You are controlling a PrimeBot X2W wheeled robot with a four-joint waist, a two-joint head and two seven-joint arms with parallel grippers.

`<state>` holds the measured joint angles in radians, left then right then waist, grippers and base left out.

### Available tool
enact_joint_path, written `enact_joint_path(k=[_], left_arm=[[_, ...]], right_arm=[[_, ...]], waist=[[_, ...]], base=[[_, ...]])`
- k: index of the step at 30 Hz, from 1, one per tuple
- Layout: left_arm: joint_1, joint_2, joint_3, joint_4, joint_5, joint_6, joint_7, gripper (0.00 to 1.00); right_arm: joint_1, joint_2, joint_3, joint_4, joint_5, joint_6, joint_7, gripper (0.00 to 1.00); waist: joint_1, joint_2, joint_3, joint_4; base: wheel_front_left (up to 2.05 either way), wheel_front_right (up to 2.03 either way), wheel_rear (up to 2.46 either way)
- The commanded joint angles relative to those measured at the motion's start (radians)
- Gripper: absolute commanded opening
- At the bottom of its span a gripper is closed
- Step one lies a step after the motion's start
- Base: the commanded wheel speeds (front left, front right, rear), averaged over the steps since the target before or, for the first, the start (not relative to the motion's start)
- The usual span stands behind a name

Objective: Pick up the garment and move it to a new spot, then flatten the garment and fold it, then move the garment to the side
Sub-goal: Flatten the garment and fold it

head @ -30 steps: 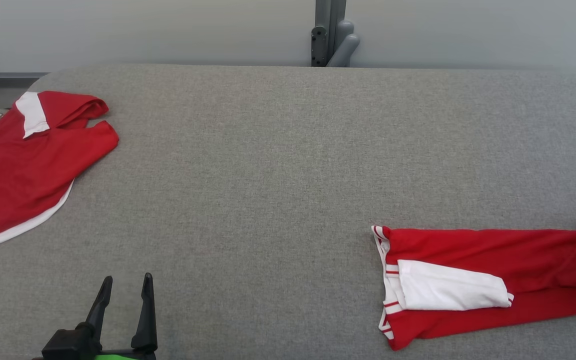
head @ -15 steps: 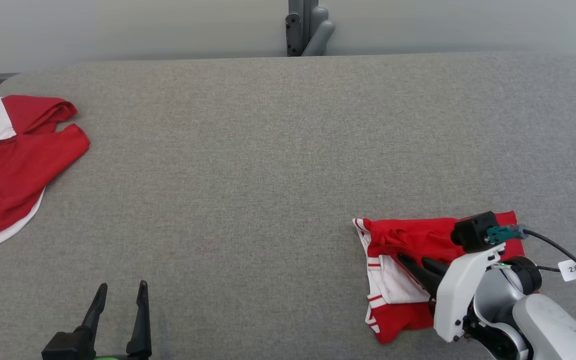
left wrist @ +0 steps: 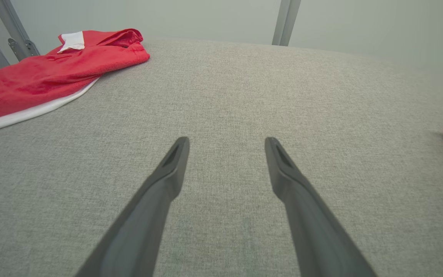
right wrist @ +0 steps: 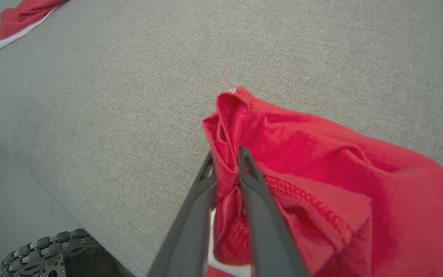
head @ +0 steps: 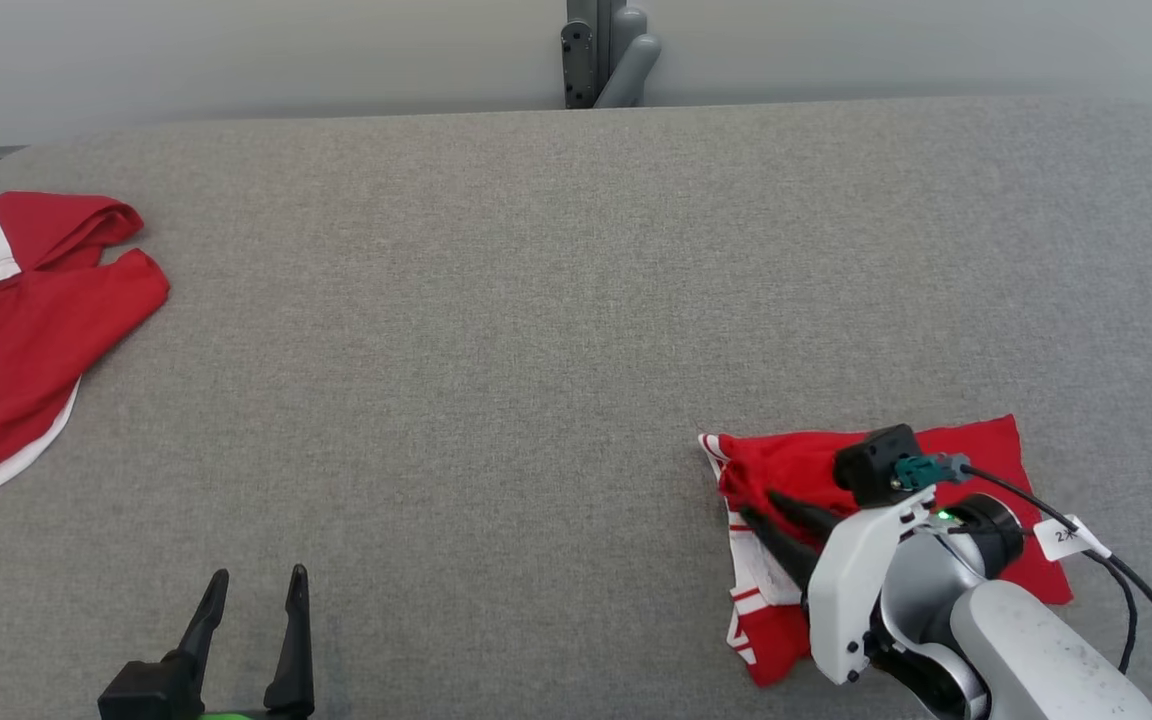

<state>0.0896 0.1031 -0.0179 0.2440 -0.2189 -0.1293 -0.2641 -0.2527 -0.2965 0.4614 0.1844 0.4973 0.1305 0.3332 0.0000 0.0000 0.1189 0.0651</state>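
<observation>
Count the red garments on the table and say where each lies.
2. The loose garment lies far left, partly out of frame; the folded garment lies front right, pinched in the right hand.

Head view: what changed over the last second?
The right gripper came in, pinching the garment, and carried its right end leftward, doubling the long strip into a short fold. The camera also shifted. The left gripper stayed open and idle; the other red garment stayed put on the table.

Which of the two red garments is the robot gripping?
The striped-trim garment at the right, pinched between the right fingers; the other garment, at the far left, lies with nothing touching it.
</observation>
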Motion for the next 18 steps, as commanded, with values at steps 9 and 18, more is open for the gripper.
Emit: enact_joint_path(k=[9, 18], left_arm=[[0.002, -0.006, 0.011, 0.006, -0.007, -0.002, 0.000, 1.00], [0.013, -0.016, 0.026, -0.011, -0.009, -0.002, 0.000, 1.00]], right_arm=[[0.033, -0.061, 0.035, -0.152, 0.053, 0.000, 0.035, 1.00], [0.181, -0.065, -0.288, -0.460, 0.063, 0.000, -0.008, 1.00]], waist=[[0.0000, 0.0000, -0.016, 0.007], [0.0000, 0.0000, -0.002, -0.005]], base=[[0.00, 0.00, 0.00], [0.00, 0.00, 0.00]])
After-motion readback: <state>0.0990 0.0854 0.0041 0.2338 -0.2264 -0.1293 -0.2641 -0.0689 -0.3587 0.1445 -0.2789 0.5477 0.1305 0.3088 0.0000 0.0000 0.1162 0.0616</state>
